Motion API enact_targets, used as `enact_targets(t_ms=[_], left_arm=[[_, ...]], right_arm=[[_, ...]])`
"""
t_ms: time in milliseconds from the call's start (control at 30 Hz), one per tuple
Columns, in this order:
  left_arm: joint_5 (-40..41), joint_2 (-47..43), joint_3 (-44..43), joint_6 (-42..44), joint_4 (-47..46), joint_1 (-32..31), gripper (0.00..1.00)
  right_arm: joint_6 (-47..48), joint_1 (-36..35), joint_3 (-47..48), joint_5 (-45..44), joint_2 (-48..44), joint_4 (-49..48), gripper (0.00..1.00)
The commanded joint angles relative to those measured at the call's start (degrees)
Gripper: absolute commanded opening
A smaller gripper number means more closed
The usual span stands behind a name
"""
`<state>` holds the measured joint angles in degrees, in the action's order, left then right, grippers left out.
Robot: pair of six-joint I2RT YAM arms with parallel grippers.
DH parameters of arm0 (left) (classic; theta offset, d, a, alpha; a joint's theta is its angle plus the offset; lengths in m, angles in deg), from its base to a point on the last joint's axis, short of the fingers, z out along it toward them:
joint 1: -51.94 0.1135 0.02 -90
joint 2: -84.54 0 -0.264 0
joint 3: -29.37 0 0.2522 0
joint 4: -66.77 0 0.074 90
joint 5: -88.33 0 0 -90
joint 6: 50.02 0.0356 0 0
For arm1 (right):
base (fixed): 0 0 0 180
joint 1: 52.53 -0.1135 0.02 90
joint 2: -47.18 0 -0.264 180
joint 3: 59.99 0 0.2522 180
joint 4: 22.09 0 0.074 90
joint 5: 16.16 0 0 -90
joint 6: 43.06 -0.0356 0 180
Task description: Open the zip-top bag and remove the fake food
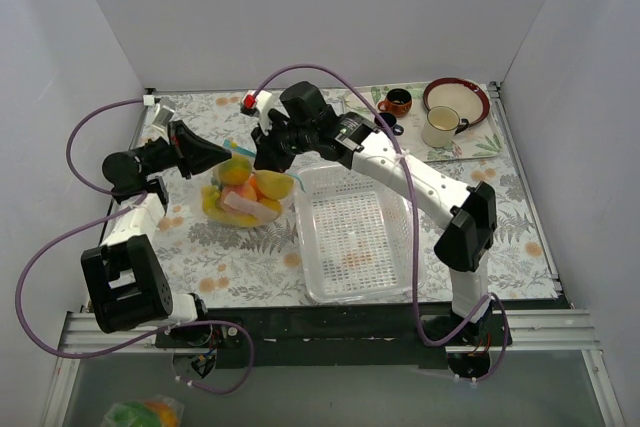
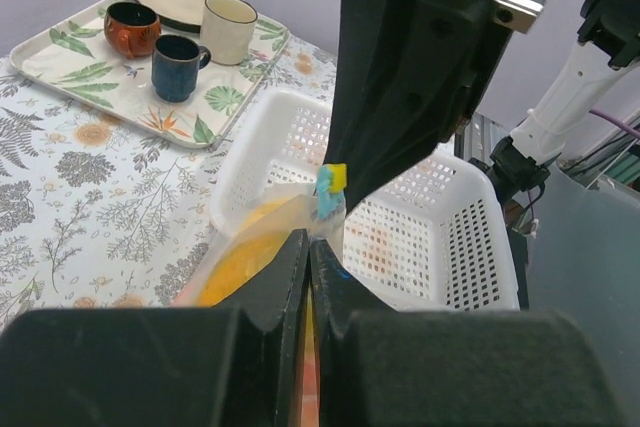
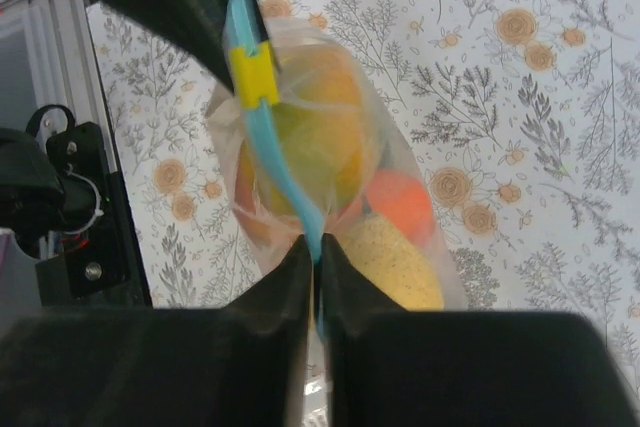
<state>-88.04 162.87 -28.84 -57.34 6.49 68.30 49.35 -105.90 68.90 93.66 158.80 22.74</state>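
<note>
The clear zip-top bag (image 1: 243, 195) hangs between both grippers left of the basket, its blue zip strip (image 3: 283, 172) on top with a yellow slider (image 3: 253, 72). Fake food (image 1: 250, 190) shows through the plastic: orange and yellow fruits (image 3: 400, 202). My left gripper (image 1: 226, 156) is shut on the bag's left top edge (image 2: 310, 237). My right gripper (image 1: 262, 155) is shut on the zip strip (image 3: 318, 247). The bag also shows in the left wrist view (image 2: 250, 247), with the slider (image 2: 331, 187) close to the right gripper's black fingers (image 2: 400, 97).
A white perforated basket (image 1: 310, 247) stands right of the bag. A floral tray (image 1: 480, 142) at the back right holds a red-rimmed plate (image 1: 456, 95), a cream mug (image 1: 440, 127), a brown mug (image 1: 397, 102) and a dark blue mug (image 2: 178, 67).
</note>
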Motion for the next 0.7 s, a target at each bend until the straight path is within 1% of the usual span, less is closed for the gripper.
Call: enact_targets(t_ms=[0, 33, 67, 100, 133, 167, 200, 300, 467, 567, 667], left_arm=[[-16.4, -1.2, -3.1, -2.0, -31.3, 0.0, 0.0], [-16.4, -1.4, -3.1, -2.5, -31.3, 0.2, 0.0], [-16.4, -1.8, -2.9, -3.5, -31.3, 0.3, 0.0], [-16.4, -2.1, -2.7, -3.7, -31.3, 0.3, 0.0], [-16.4, -2.5, -2.4, -3.6, -31.3, 0.4, 0.0], [-16.3, -2.8, -2.1, -3.3, -31.2, 0.3, 0.0], [-16.4, -3.7, -1.5, -2.8, -31.2, 0.3, 0.0], [-16.4, -4.8, -1.3, -3.3, -30.8, 0.0, 0.0], [-16.4, -6.5, -0.5, -3.8, -30.6, -0.7, 0.0], [-16.4, -6.9, 0.2, -3.6, -29.8, -2.1, 0.0], [-16.4, -6.8, 0.5, -3.2, -28.7, -4.2, 0.0]], right_arm=[[2.5, -0.1, -5.5, 4.5, -8.4, -4.8, 0.31], [3.2, -0.1, -7.4, 5.1, -10.9, -5.7, 0.38], [4.7, -0.1, -10.5, 6.8, -12.0, -7.9, 0.57], [5.1, -0.1, -12.3, 7.8, -13.3, -9.9, 0.66], [5.3, -0.1, -13.9, 8.7, -15.4, -11.7, 0.73], [5.8, -0.1, -15.1, 11.4, -16.4, -15.5, 0.78], [6.2, -0.1, -17.1, 12.1, -17.0, -17.2, 0.79], [6.3, -0.1, -17.3, 12.9, -17.9, -21.1, 0.79], [6.9, 0.0, -11.6, 12.2, -13.0, -18.9, 0.74], [7.7, -0.1, -10.5, 13.0, -11.9, -20.3, 0.71], [8.6, -0.1, -10.5, 12.7, -12.0, -22.0, 0.71]])
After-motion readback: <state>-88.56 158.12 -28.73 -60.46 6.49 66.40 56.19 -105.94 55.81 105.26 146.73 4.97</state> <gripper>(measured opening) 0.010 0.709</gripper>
